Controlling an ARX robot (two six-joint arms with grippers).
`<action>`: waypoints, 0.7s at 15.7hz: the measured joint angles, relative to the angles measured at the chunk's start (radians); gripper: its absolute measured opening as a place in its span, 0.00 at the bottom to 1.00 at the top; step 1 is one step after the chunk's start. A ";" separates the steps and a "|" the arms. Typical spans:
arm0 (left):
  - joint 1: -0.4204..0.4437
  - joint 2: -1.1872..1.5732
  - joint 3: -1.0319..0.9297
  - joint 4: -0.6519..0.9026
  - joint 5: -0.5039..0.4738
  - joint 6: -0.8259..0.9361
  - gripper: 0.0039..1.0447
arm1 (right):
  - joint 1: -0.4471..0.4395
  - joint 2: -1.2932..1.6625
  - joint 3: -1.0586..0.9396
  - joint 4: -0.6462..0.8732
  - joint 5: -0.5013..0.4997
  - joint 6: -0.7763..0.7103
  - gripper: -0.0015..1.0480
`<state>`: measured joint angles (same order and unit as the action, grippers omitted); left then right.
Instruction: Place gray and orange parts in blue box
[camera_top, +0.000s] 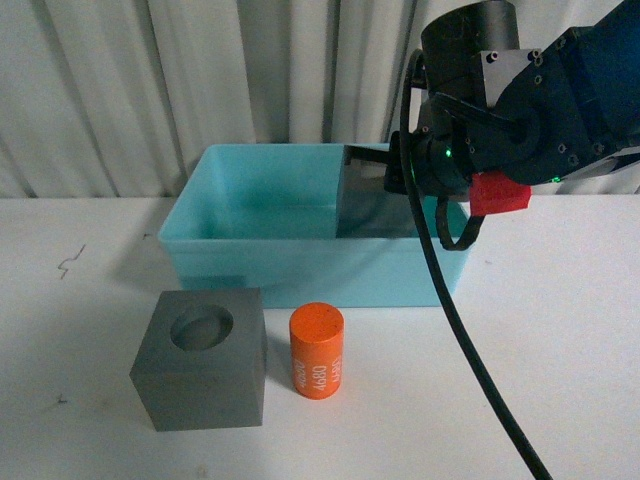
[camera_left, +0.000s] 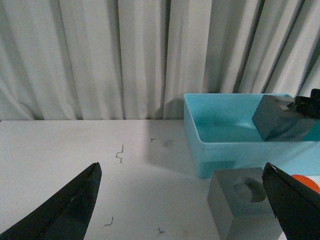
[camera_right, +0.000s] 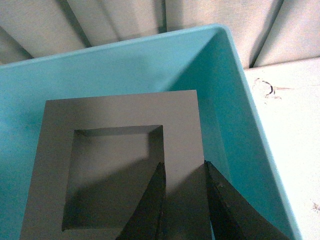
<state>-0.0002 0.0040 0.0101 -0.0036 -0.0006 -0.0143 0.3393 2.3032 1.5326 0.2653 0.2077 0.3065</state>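
Round-hole gray cube (camera_top: 200, 355) and orange cylinder (camera_top: 318, 352) sit just outside blue box (camera_top: 300, 265), both yet to go in; square-hole cube (camera_right: 120, 107) held inside box, wall pinched by right gripper (camera_right: 184, 167), unreleased; left gripper (camera_left: 182, 166) spread, empty

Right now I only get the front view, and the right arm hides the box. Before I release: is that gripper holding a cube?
Observer: Yes. The right gripper pinches one wall of the square-recess cube, one finger in the recess, one outside.
Operator: Is it inside yet?
Observer: Yes, within the box walls and tilted. I cannot tell whether it touches the floor.
Operator: And the other arm?
Observer: The left gripper is open and empty, with the round-recess cube just ahead.
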 joint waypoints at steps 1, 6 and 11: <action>0.000 0.000 0.000 0.000 0.000 0.000 0.94 | 0.000 0.002 0.000 -0.003 0.002 0.000 0.17; 0.000 0.000 0.000 0.000 0.000 0.000 0.94 | 0.001 -0.011 0.000 0.053 0.006 0.000 0.67; 0.000 0.000 0.000 0.000 0.000 0.000 0.94 | -0.045 -0.565 -0.473 0.186 0.054 0.011 0.94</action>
<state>-0.0002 0.0044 0.0101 -0.0032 -0.0006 -0.0143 0.2939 1.7382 1.0595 0.4511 0.2619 0.3172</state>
